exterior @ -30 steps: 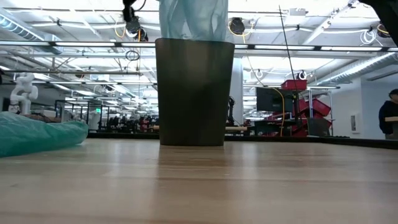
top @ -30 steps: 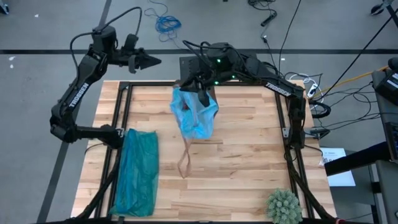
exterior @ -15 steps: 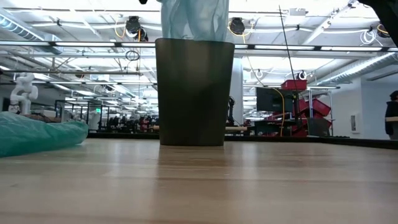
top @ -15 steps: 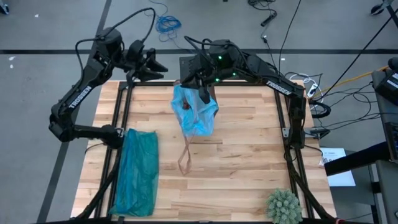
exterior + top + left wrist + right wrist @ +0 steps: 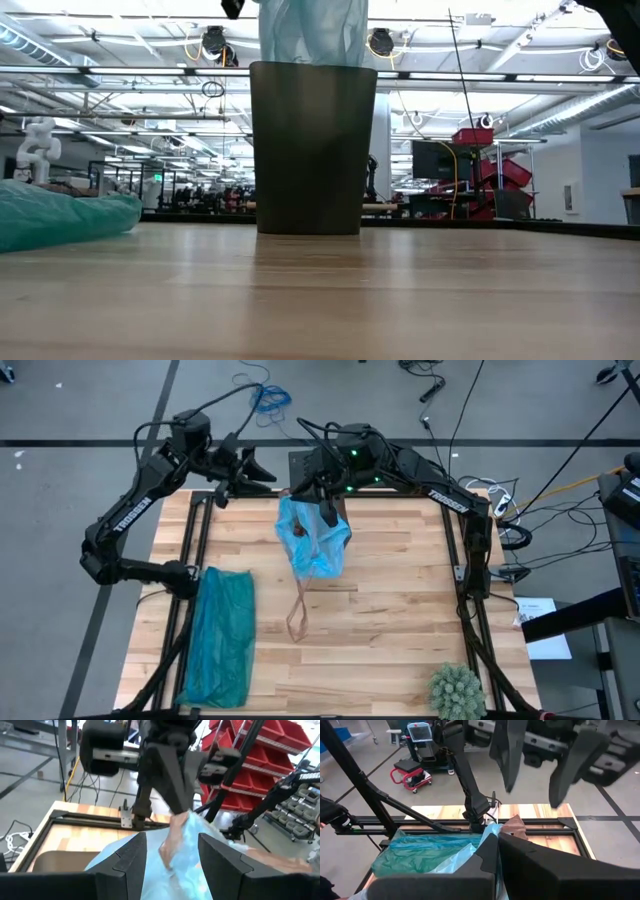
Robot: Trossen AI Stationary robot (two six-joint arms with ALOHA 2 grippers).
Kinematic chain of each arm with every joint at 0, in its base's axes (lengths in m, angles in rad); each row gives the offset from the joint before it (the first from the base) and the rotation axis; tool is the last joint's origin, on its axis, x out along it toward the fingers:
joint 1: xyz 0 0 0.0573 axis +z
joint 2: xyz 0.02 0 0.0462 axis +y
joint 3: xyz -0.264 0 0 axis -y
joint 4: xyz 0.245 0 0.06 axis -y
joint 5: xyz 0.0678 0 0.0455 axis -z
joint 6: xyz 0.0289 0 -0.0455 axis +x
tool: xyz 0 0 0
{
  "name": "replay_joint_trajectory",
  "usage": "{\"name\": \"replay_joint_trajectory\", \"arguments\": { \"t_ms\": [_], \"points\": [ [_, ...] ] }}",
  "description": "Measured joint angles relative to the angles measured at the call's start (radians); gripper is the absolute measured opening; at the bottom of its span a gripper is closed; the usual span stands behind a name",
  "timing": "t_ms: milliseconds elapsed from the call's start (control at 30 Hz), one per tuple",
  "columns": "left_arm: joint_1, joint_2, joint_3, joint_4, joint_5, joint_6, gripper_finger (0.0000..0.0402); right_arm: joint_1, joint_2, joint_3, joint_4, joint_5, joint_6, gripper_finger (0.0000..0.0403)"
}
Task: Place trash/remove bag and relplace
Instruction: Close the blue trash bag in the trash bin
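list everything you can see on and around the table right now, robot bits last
bag: one, pale sky-blue, lifted above the bin at the table's far middle, pinched at its top
bin: one, dark, far middle of the table
teal-green bag: one, lying flat along the left edge
brown strap: one, hanging from the blue bag
spiky ball: one, green, near right corner
table: one, light wood
right gripper: fingers shut on the bag's top
left gripper: fingers open, beside the bag at the far edge
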Motion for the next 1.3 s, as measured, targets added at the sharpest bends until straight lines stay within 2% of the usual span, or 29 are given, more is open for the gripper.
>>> {"name": "replay_joint_trajectory", "arguments": {
  "t_ms": [300,400,500,633,700,867,1167,1300],
  "points": [
    [-0.058,0.04,0.0,-0.037,-0.036,0.004,0.0173,0.0,0.0,0.0,0.001,0.0,0.003,0.0],
    [-0.062,0.05,0.0,-0.042,-0.062,0.004,0.016,0.0,0.0,0.0,0.002,-0.001,0.003,0.0],
    [-0.062,0.049,0.0,-0.036,-0.09,0.004,0.0124,0.0,0.0,0.0,0.002,-0.001,0.003,0.0],
    [-0.061,0.054,0.0,-0.039,-0.089,0.015,0.0033,0.0,0.0,0.0,0.002,-0.003,0.003,0.0],
    [-0.062,0.054,0.0,-0.037,-0.087,0.027,0.0011,0.0,0.0,0.0,0.002,-0.004,0.003,0.0],
    [-0.061,0.054,0.016,-0.015,-0.088,0.028,0.0002,0.0,0.0,0.0,0.002,-0.004,0.003,0.0],
    [-0.031,0.052,0.158,-0.019,-0.115,0.029,0.0001,0.0,0.0,0.0,0.006,-0.004,0.029,0.0001],
    [-0.005,0.052,0.187,-0.053,-0.118,0.029,0.0001,0.0,0.0,-0.002,0.048,-0.004,0.078,0.0018]
  ]
}}
